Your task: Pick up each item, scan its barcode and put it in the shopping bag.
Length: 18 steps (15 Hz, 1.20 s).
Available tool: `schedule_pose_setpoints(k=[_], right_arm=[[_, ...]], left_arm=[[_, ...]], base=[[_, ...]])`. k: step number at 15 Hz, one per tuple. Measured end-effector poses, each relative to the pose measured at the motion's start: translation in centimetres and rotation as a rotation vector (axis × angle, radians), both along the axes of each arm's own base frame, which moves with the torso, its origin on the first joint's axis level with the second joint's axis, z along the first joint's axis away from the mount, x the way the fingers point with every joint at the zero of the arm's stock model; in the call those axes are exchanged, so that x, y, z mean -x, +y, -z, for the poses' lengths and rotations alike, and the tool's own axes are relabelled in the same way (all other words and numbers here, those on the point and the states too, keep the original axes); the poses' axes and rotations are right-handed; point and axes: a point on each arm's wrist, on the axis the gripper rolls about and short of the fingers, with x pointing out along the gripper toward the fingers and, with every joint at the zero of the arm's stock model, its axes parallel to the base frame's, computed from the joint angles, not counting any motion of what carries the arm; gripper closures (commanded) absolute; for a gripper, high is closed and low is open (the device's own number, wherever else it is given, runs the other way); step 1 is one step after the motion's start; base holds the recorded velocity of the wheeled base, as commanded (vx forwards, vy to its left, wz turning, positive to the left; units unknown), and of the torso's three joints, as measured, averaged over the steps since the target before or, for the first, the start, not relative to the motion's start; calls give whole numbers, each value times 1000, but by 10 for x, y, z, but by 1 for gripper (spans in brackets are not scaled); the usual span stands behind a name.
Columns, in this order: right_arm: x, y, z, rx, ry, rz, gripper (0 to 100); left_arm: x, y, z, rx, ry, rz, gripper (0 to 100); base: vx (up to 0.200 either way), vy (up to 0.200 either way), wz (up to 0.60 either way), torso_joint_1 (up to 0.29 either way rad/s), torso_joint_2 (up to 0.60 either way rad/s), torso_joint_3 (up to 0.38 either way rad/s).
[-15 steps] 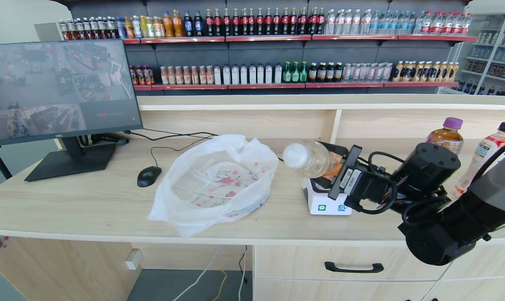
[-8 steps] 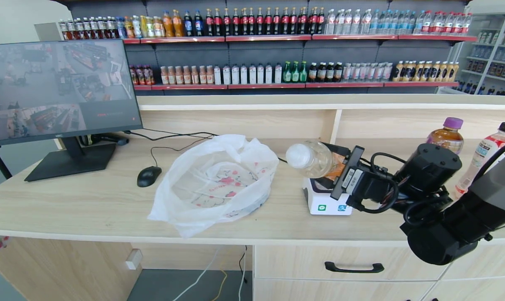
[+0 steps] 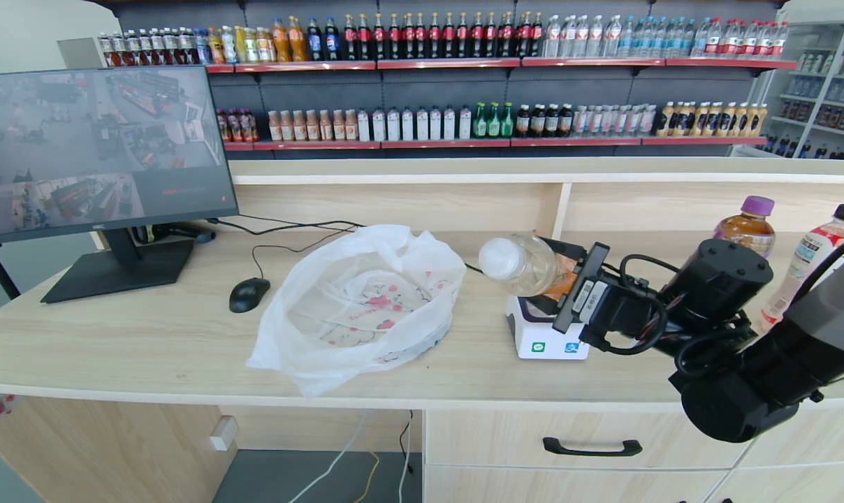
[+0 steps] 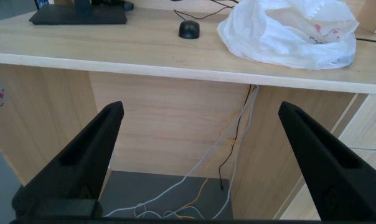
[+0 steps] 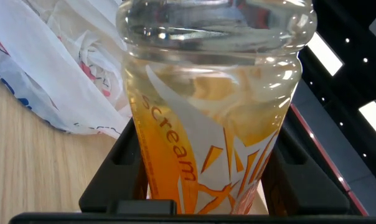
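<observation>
Right of centre, the right jaws clamp a clear bottle [image 3: 523, 264] sideways above a white scanner [image 3: 542, 339]. The shopping bag [image 3: 359, 300] lies at centre on the counter [image 3: 149, 342]. The left jaws gape wide.

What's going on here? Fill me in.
The right gripper holds a clear bottle on its side over the white scanner on the counter. The shopping bag lies slumped beside the scanner. A purple-capped bottle and a black-capped bottle stand farther right. The left gripper hangs open below the counter's edge.
</observation>
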Motion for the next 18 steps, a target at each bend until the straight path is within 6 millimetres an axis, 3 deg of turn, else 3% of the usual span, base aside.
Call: schedule_pose_setpoints(k=[7, 11, 13, 18], right_arm=[[8, 0, -12, -37, 13, -12, 100], [20, -1, -35, -140, 44, 13, 100], [33, 0, -51, -221, 58, 59, 100], [97, 3, -78, -540, 207, 204, 100]], left_arm=[[0, 0, 0, 0, 0, 0, 0], [0, 0, 0, 0, 0, 0, 0], [0, 0, 0, 0, 0, 0, 0], [0, 0, 0, 0, 0, 0, 0]], base=[[0, 0, 0, 0, 0, 0], [0, 0, 0, 0, 0, 0], [0, 0, 0, 0, 0, 0], [0, 0, 0, 0, 0, 0]])
